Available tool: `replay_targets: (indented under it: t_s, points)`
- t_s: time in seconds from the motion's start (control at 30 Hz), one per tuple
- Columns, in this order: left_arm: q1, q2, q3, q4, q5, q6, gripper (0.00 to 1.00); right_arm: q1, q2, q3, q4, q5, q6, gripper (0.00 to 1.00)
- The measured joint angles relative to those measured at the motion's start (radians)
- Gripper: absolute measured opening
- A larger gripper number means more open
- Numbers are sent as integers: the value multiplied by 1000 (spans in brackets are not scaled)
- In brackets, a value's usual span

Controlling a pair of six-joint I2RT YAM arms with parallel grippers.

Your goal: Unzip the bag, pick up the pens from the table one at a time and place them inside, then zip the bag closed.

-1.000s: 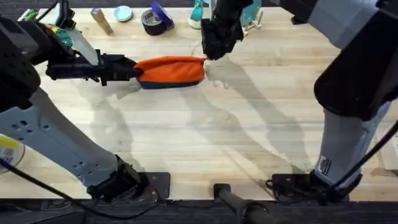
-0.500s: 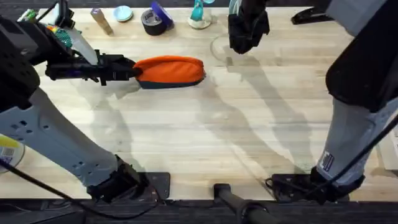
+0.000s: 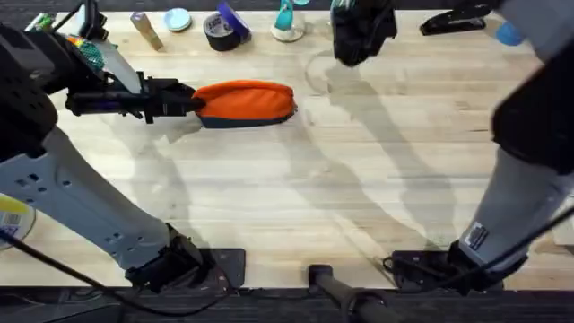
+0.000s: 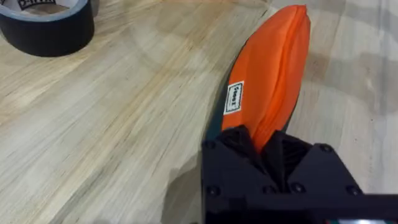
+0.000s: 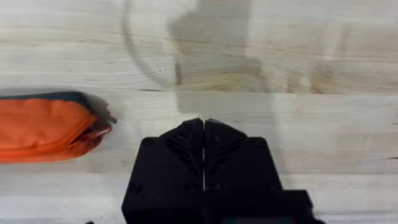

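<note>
From overhead, the orange bag (image 3: 247,103) lies on the bench (image 3: 296,197), its left end clamped by the left pincer (image 3: 191,100); the right pincer (image 3: 359,36) hangs apart from the bag's right end. Left wrist: fingers (image 4: 239,144) pinch the bag (image 4: 273,81). Right wrist: the right pincer (image 5: 203,146) is pressed together on nothing, beside the bag (image 5: 43,127).

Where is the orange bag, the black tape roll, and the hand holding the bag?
Orange bag (image 3: 247,101), overhead view, middle of its orange fabric.
Black tape roll (image 3: 221,30), overhead view, its dark outer side.
Left hand (image 3: 190,100), overhead view, fingertips clamped on the bag's end.
</note>
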State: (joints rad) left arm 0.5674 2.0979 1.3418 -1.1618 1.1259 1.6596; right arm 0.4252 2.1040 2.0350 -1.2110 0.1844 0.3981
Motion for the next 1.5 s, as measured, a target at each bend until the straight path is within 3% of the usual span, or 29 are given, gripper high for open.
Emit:
replay_targets:
  t_s: [0.33, 0.43, 0.5, 0.6, 0.63, 0.67, 1.5]
  points:
    - [0, 0, 0, 0, 0, 0, 42, 24, -123, 0, 2, 4, -9, 58]
    - [0, 0, 0, 0, 0, 0, 42, 53, -148, 0, 3, 4, -25, 318]
    - [0, 0, 0, 0, 0, 0, 42, 74, -165, 0, 2, 5, -31, 439]
    - [0, 0, 0, 0, 0, 0, 42, 104, -194, 0, 3, 7, -33, 868]
    - [0, 0, 0, 0, 0, 0, 42, 110, -202, 0, 2, 7, -39, 958]
    - [0, 0, 0, 0, 0, 0, 42, 116, -212, 0, 2, 7, -39, 987]
    - [0, 0, 0, 2, 0, -26, 40, 238, -385, 0, -51, 11, -40, 996]
